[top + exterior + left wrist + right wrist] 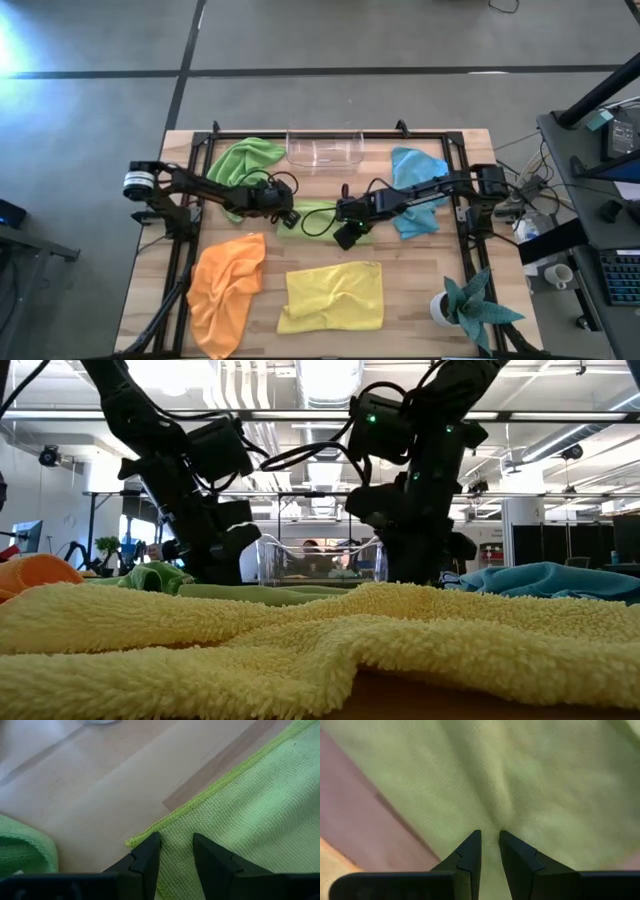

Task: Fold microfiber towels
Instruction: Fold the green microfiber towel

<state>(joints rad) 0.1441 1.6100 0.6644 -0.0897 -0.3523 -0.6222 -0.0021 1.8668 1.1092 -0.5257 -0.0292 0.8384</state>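
Lime green towel (250,805) edge pinched by left claw (176,851), right claw (489,845) pinching its fabric

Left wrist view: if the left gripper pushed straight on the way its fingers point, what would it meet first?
The left gripper already has its fingers on the corner of the lime green towel. Just past that hem lies only the bare wooden table, so it would probably meet the tabletop; depth is hard to judge.

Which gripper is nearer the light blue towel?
Right. The right gripper sits on the flat lime green towel, just beside the light blue towel. The left gripper holds that green towel's opposite end, farther away.
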